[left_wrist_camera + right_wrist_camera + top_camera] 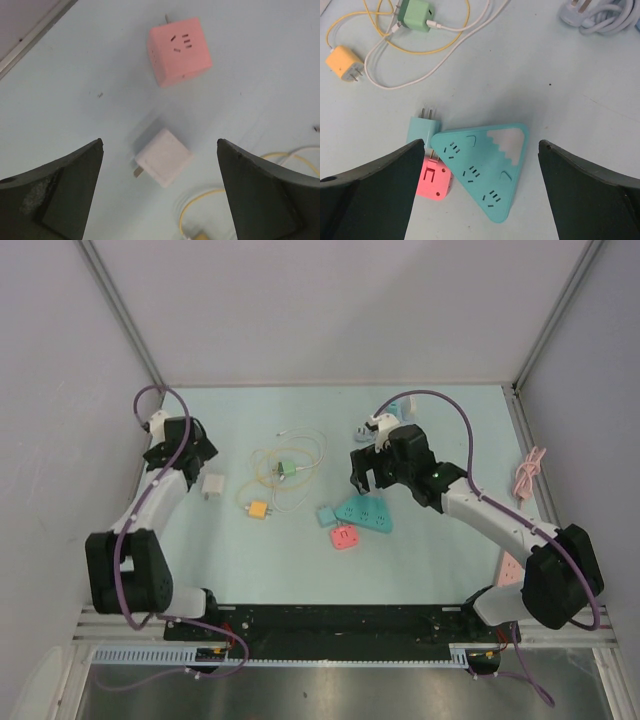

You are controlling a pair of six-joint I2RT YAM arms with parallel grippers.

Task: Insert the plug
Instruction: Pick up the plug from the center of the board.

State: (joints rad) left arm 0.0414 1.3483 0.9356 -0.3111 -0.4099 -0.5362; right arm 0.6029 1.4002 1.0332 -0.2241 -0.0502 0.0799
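1. Pale-green desk (440, 560) carries everything; the two arms reach in from its near edge.
2. Left end effector (160, 143) hangs over the left part of the desk with its fingers spread wide, holding nothing.
3. Between those fingers in the left wrist view lies the white plug (162, 157) — a small cube on its side on the desk, apart from both fingers, with one metal prong showing at its lower left corner.
4. Beyond it sits a pink cube socket (179, 50). Its top face shows slot openings, and no lettering can be read.
5. Right end effector (481, 143) is also wide open and empty, above the middle of the desk.
6. Under it lies the teal power strip (485, 170) — triangular and flat, with a white mountain-top pattern at one corner and three groups of slots. No brand can be read.
7. A teal plug (422, 131) with two prongs touches the strip's left edge, and a pink adapter (436, 180) lies against both on the near side.
8. Further left are a yellow charger (344, 62) and a green charger (416, 15), with yellow and white cables looped around them.
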